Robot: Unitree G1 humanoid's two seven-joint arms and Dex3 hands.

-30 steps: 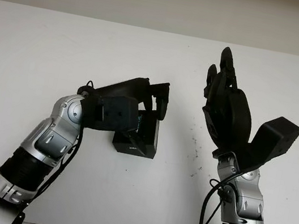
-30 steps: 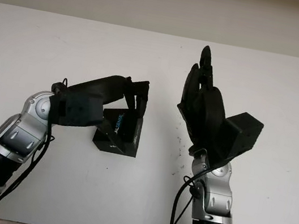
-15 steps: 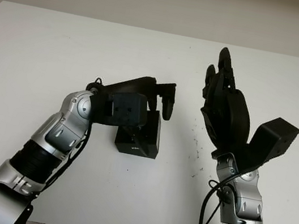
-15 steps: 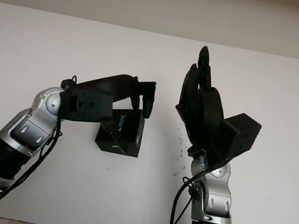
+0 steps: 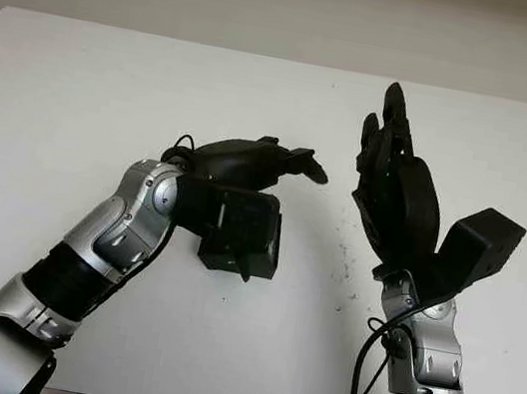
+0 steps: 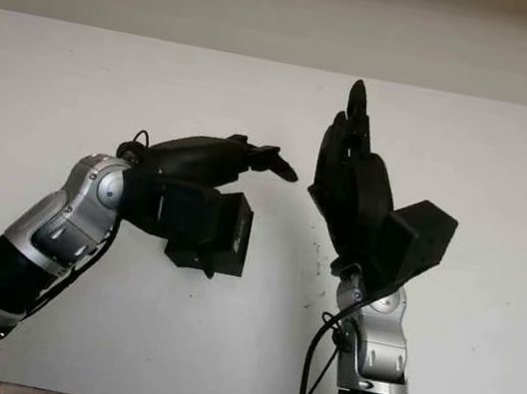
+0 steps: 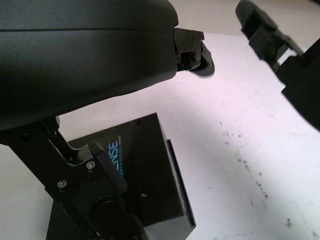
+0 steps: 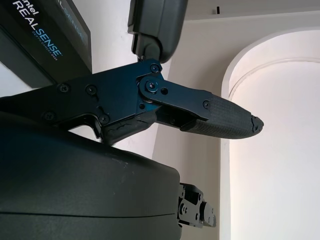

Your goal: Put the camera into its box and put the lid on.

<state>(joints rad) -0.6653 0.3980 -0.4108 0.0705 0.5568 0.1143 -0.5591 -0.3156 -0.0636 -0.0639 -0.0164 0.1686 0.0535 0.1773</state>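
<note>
A: Counts? One white table (image 5: 76,105), one black box (image 7: 145,185).
B: Hands?
A: Two black hands: left hand (image 5: 249,159) above the box, right hand (image 5: 396,194) raised beside it. Both hold nothing.

left hand (image 5: 259,161) over box (image 5: 257,249), bare table (image 5: 78,95) around

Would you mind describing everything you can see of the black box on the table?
The black box is a small rectangular carton, matte, like cardboard, with blue and white lettering reading REALSENSE on one face. It sits near the middle of the white table, its lid seemingly closed. The left hand hovers open just above it, not gripping it; its wrist hides the box's left part.
</note>
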